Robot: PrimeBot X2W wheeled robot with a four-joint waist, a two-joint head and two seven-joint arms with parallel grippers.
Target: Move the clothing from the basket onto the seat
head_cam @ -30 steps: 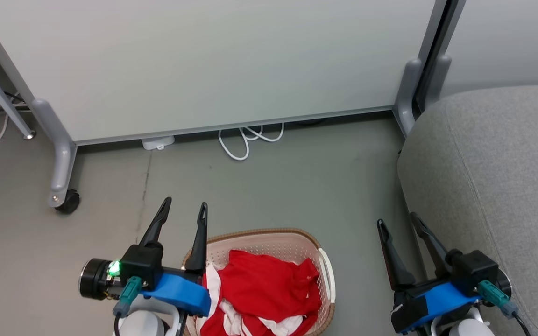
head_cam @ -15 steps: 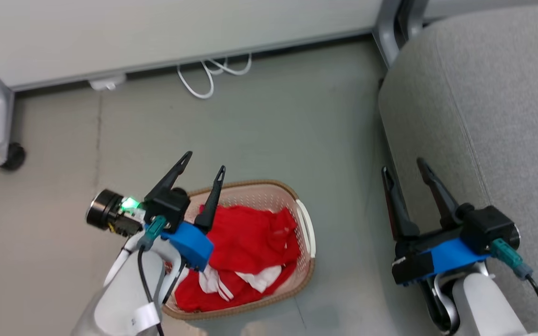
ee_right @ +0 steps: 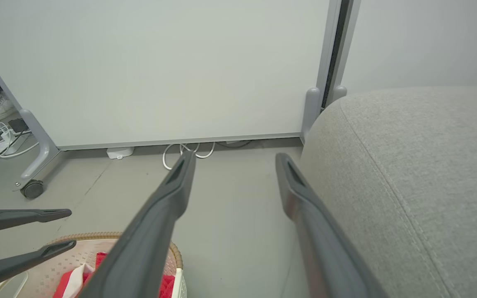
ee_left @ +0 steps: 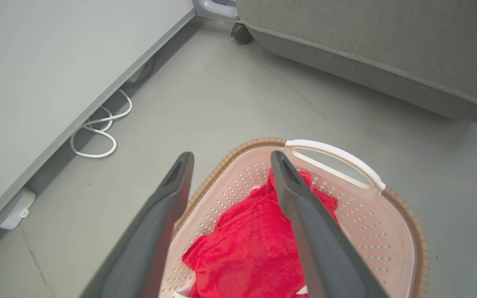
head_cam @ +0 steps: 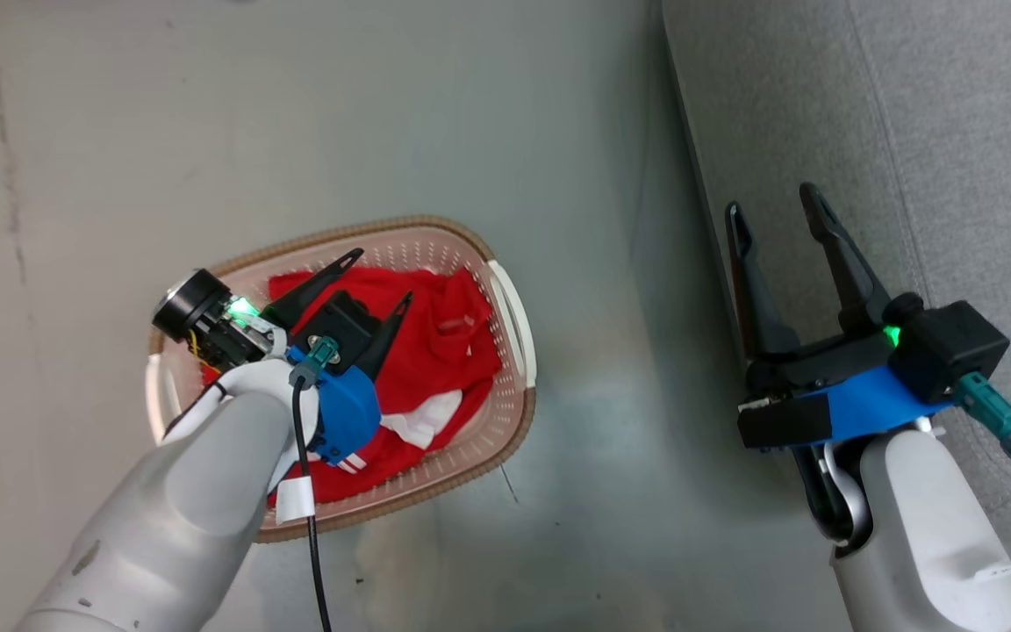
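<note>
Head view first: found the clothing heaped inside the basket, at about 8 o'clock from frame centre, on the grey floor. Noted bright red fabric, crumpled and folded over itself, with white stripes and white trim toward 6 o'clock of the pile. Saw the seat from 12 to 4 o'clock, well apart from the basket across bare floor.

Found the left gripper hovering over the pile, dark fingers spread wide, holding nothing. Could not tell from above about contact with the cloth. In the left wrist view, looked to be above the red folds, not yet in them. Found the right gripper at 3 o'clock, likewise spread wide and empty, by the seat's near edge.

Judged the garments light, soft and limp, likely to drape, trail and snag on the brown rim or the white handle when lifted. Best taken at a raised, bunched fold near the middle of the pile, pinching several layers at once, rather than at a loose cuff or edge. Expected little slip from such cloth, and nothing fragile.
</note>
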